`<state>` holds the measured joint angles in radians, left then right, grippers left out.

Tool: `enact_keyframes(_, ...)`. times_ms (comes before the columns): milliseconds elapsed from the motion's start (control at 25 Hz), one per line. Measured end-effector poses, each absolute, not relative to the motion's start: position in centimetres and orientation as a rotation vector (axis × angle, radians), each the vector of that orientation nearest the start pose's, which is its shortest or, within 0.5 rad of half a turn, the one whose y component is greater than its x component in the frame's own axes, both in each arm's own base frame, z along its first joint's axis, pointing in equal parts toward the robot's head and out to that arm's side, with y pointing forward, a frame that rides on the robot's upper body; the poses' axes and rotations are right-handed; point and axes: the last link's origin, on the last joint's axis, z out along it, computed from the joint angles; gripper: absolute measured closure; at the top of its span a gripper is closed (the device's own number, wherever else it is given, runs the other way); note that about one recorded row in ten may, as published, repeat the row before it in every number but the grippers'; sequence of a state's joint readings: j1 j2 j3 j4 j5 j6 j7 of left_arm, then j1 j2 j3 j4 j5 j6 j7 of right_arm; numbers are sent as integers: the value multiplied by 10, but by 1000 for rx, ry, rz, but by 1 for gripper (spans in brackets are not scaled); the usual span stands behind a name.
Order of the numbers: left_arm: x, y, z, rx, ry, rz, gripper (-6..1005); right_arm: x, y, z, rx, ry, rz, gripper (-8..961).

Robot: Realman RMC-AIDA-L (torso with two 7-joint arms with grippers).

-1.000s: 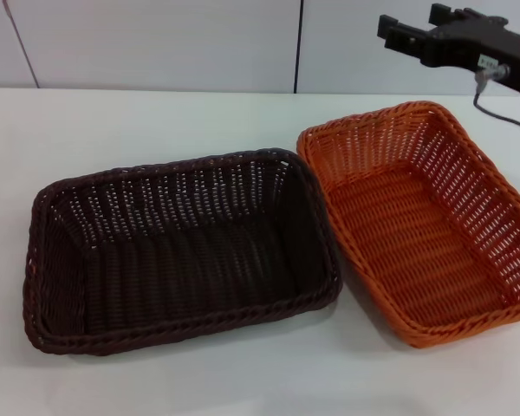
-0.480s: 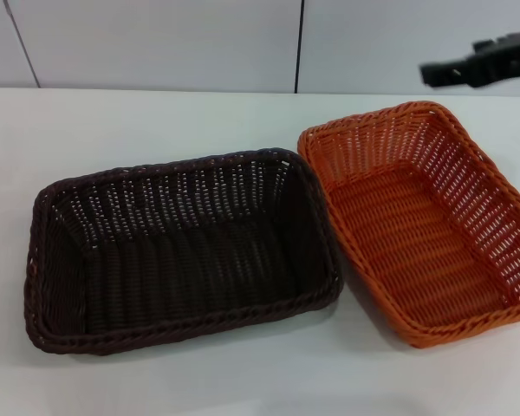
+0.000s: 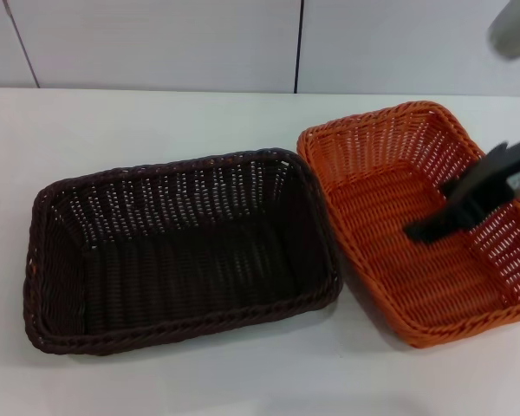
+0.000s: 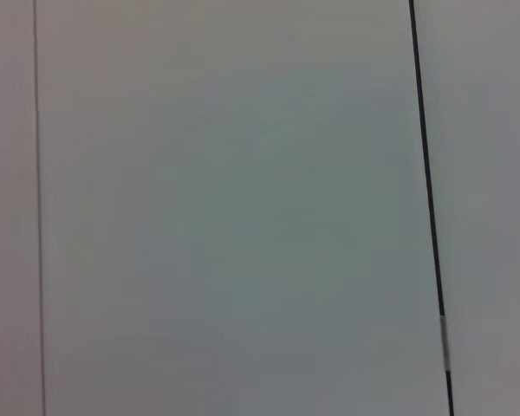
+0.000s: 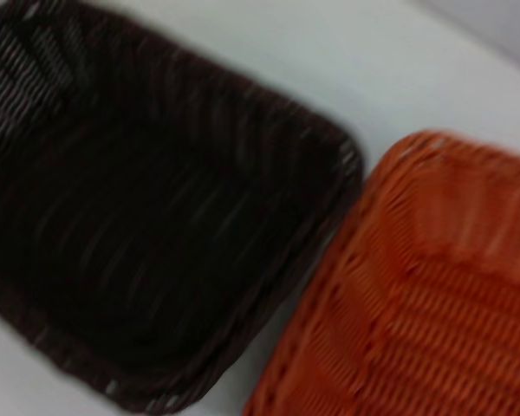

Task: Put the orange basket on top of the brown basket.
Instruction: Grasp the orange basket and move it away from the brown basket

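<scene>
Two baskets sit side by side on the desk [image 3: 156,121]: brown basket [image 3: 182,251], orange basket [image 3: 416,217] at its 3 o'clock. Right tool [image 3: 468,195] hangs over the orange one; it's spread.

The orange basket [image 3: 420,217] at right looks like woven plastic wicker, slightly glossy, ribbed, with a braided rim. The brown basket [image 3: 178,247] at centre left has the same weave, duller. The white table [image 3: 156,117] is smooth and matt. The right gripper [image 3: 468,195] looks matt black.
</scene>
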<state>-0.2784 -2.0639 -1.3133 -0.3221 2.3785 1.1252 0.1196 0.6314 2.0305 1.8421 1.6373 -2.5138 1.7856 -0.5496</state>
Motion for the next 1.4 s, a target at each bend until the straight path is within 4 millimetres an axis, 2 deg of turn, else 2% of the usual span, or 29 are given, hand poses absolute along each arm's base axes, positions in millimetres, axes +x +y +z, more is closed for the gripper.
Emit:
enact_keyframes(360, -376, 315, 44, -1228, -559, -483, 181, 121, 326, 28, -2733, 690, -542, 134)
enact_keyframes(640, -378, 318, 39, -1247, -589, -466, 181, 117, 317, 23, -2783, 682, -565, 133)
enact_keyframes(920, -380, 318, 37, -1244, -609, -460, 181, 123, 311, 19, -2788, 657, -655, 134)
enact_keyframes(1120, -382, 318, 36, -1244, -628, -453, 181, 128, 303, 9, -2806, 594, -772, 134)
enact_keyframes(1400, -382, 319, 35, -1244, -639, -451, 181, 137, 305, 7, -2748, 522, -890, 133)
